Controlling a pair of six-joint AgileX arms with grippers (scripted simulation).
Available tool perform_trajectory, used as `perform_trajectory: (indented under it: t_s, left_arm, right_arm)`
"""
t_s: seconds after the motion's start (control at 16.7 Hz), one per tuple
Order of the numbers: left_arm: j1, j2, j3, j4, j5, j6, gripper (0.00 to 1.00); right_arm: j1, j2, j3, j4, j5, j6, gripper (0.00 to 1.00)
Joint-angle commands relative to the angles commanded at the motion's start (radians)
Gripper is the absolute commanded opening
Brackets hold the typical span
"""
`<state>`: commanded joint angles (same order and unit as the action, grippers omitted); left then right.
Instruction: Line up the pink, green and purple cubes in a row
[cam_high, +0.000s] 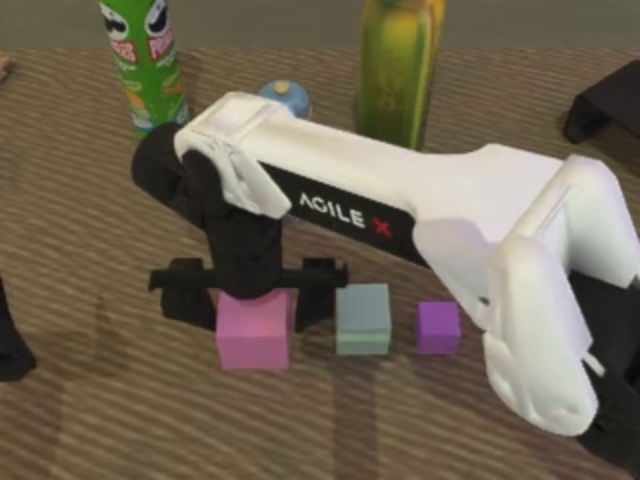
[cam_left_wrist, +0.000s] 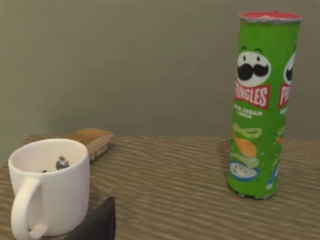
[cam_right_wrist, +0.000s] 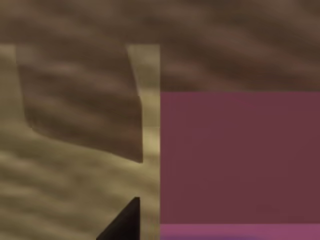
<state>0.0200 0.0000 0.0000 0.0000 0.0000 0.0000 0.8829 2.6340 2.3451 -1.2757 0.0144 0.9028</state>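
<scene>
Right gripper (cam_high: 252, 300) poised over the pink cube (cam_high: 254, 330), jaws spread wide, one finger off each side of the cube, not touching it. Pink cube: largest, matte, faces roughly square to the row. Green cube (cam_high: 363, 319) sits near the right-hand finger, pale mint, mid-sized; purple cube (cam_high: 438, 327) beyond it, smallest. The three lie in one line running left to right across the table (cam_high: 90, 230), small gaps between. Cubes have no long axis. Left gripper: cannot tell its jaws.

Top overhead; right wrist close on pink cube (cam_right_wrist: 240, 160).
</scene>
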Motion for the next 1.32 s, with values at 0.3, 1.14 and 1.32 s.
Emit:
perform_trajectory:
  t_s: [0.3, 1.14, 1.32]
  left_arm:
    - [0.0, 0.0, 0.0, 0.0, 0.0, 0.0, 1.0]
    - [0.0, 0.0, 0.0, 0.0, 0.0, 0.0, 1.0]
    - [0.0, 0.0, 0.0, 0.0, 0.0, 0.0, 1.0]
  right_arm:
    - [0.0, 0.0, 0.0, 0.0, 0.0, 0.0, 1.0]
    - [0.007, 0.119, 0.46, -0.334, 0.001, 0.003, 1.0]
    - [0.007, 0.139, 0.549, -0.409, 0.002, 0.001, 1.0]
